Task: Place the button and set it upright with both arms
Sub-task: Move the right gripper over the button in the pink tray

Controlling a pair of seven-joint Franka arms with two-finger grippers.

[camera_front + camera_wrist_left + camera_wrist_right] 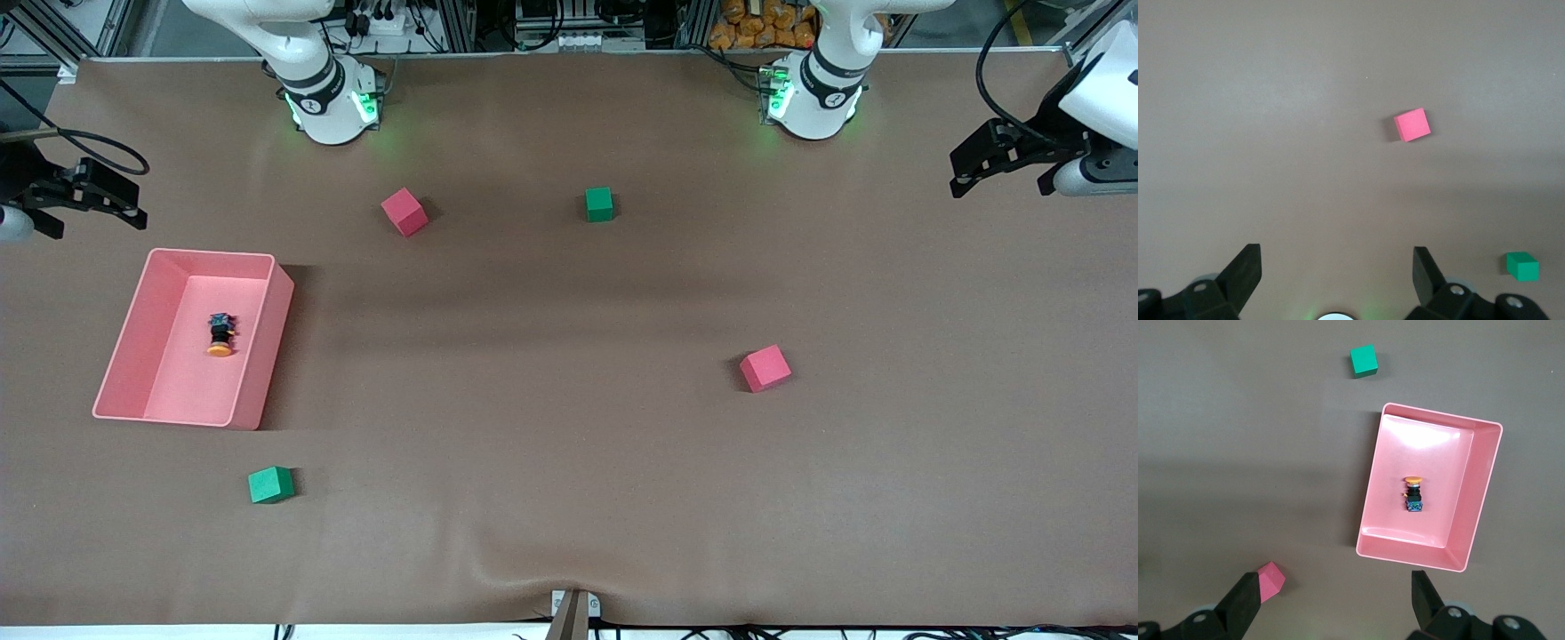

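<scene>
The button [220, 335] lies on its side inside a pink tray [267, 347], its orange cap toward the front camera and its bluish end toward the arms' bases. The right wrist view shows the button [1413, 495] in the tray [1369, 487] as well. My right gripper [133, 206] hangs open and empty above the right arm's end of the table, off the tray's corner; in its own view the gripper [1335, 580] holds nothing. My left gripper [958, 173] waits open over the left arm's end; nothing sits in the gripper [1336, 257].
Two red cubes [404, 212] [765, 368] and two green cubes [599, 204] [270, 484] are scattered on the brown table. The left wrist view shows a red cube [1412, 125] and a green cube [1523, 265]. The right wrist view shows a green cube [1363, 360] and a red cube [1270, 580].
</scene>
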